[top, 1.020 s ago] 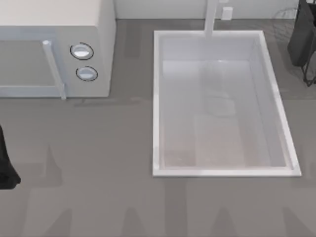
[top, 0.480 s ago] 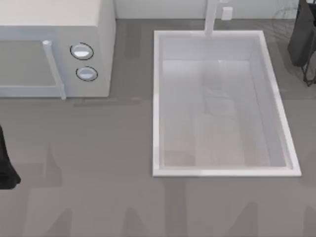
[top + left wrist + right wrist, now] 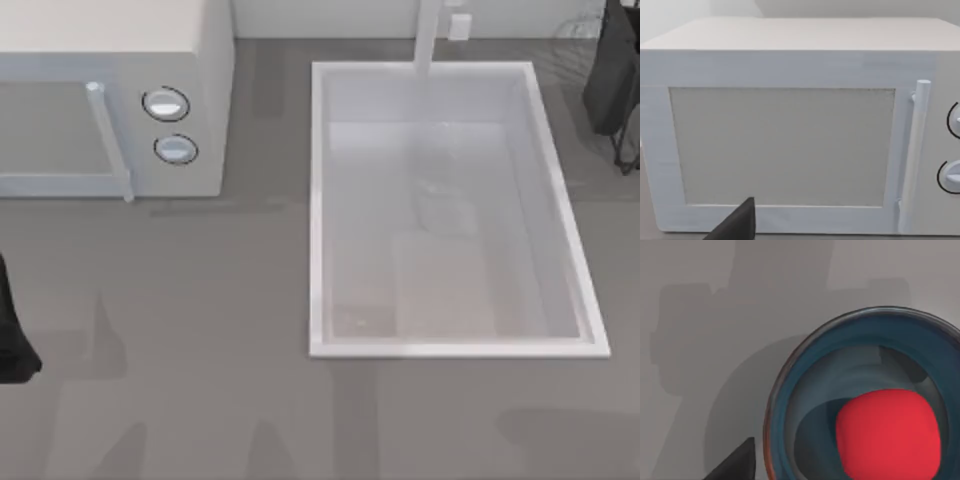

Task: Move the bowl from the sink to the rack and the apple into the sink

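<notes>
The white sink point(image 3: 316, 200) with its tap post point(image 3: 428, 35) lies right of the table's middle, and its basin holds nothing. In the right wrist view the blue bowl point(image 3: 805, 390) stands upright on the grey tabletop with the red apple point(image 3: 887, 432) resting inside it. A dark part of my right gripper point(image 3: 737, 462) juts in close beside the bowl's rim, above it. My left arm point(image 3: 10, 335) stays parked at the table's left edge, and a dark part of its gripper point(image 3: 737, 225) faces the microwave. A dark wire-framed thing point(image 3: 612, 80) stands at the back right edge; I cannot tell whether it is the rack.
A white microwave point(image 3: 110, 60) with two round knobs point(image 3: 166, 104) and a bar handle fills the back left. Bare grey tabletop runs along the front and between microwave and sink. A broad shadow point(image 3: 565, 430) lies on the front right.
The shadows at the table's front right have merged into one broad patch. The faint reflections in the sink basin have shifted. The left arm has not moved.
</notes>
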Robot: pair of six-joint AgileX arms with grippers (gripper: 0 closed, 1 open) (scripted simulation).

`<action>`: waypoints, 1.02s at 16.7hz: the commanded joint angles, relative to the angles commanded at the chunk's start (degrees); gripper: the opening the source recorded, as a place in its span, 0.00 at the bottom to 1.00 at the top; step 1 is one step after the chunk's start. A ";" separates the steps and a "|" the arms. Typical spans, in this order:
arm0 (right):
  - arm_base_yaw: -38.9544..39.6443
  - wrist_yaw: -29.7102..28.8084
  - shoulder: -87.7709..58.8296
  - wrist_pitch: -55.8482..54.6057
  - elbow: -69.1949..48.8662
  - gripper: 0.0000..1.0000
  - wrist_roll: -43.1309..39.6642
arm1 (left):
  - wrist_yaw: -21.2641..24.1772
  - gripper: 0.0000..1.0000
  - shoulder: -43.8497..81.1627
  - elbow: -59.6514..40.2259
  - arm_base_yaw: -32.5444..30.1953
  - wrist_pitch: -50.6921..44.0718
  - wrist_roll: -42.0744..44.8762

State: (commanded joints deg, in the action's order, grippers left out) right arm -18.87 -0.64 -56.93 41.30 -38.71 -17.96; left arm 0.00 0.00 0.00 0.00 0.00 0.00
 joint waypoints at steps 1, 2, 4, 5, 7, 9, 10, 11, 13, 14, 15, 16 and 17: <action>-1.54 -0.03 -4.93 3.29 -3.19 1.00 -1.45 | 0.00 1.00 0.00 0.00 0.00 0.00 0.00; -2.96 -0.03 -9.58 6.39 -6.20 1.00 -2.82 | 0.00 1.00 0.00 0.00 0.00 0.00 0.00; -5.38 0.07 -17.85 11.83 -11.54 1.00 -5.26 | 0.00 1.00 0.00 0.00 0.00 0.00 0.00; -6.35 0.16 -21.34 14.12 -13.80 1.00 -6.30 | 0.00 1.00 0.00 0.00 0.00 0.00 0.00; -7.81 0.40 -26.68 17.68 -17.37 1.00 -7.95 | 0.00 1.00 0.00 0.00 0.00 0.00 0.00; -8.59 0.59 -29.64 19.72 -19.45 1.00 -8.93 | 0.00 1.00 0.00 0.00 0.00 0.00 0.00; -8.74 0.64 -30.21 20.12 -19.86 1.00 -9.12 | 0.00 1.00 0.00 0.00 0.00 0.00 0.00; -8.74 0.64 -30.21 20.13 -19.86 1.00 -9.12 | 0.00 1.00 0.00 0.00 0.00 0.00 0.00; -8.74 0.64 -30.21 20.13 -19.86 1.00 -9.12 | 0.00 1.00 0.00 0.00 0.00 0.00 0.00; -8.47 0.60 -30.03 19.98 -19.68 1.00 -9.05 | 0.00 1.00 0.00 0.00 0.00 0.00 0.00; -8.46 0.58 -30.16 19.83 -19.54 1.00 -9.06 | 0.00 1.00 0.00 0.00 0.00 0.00 0.00; -8.45 0.54 -30.82 19.08 -18.83 1.00 -9.07 | 0.00 1.00 0.00 0.00 0.00 0.00 0.00; -8.42 0.52 -31.84 17.74 -17.69 1.00 -9.08 | 0.00 1.00 0.00 0.00 0.00 0.00 0.00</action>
State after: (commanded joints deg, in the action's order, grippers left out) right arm -27.29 -0.13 -88.77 59.04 -56.40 -27.03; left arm 0.00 0.00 0.00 0.00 0.00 0.00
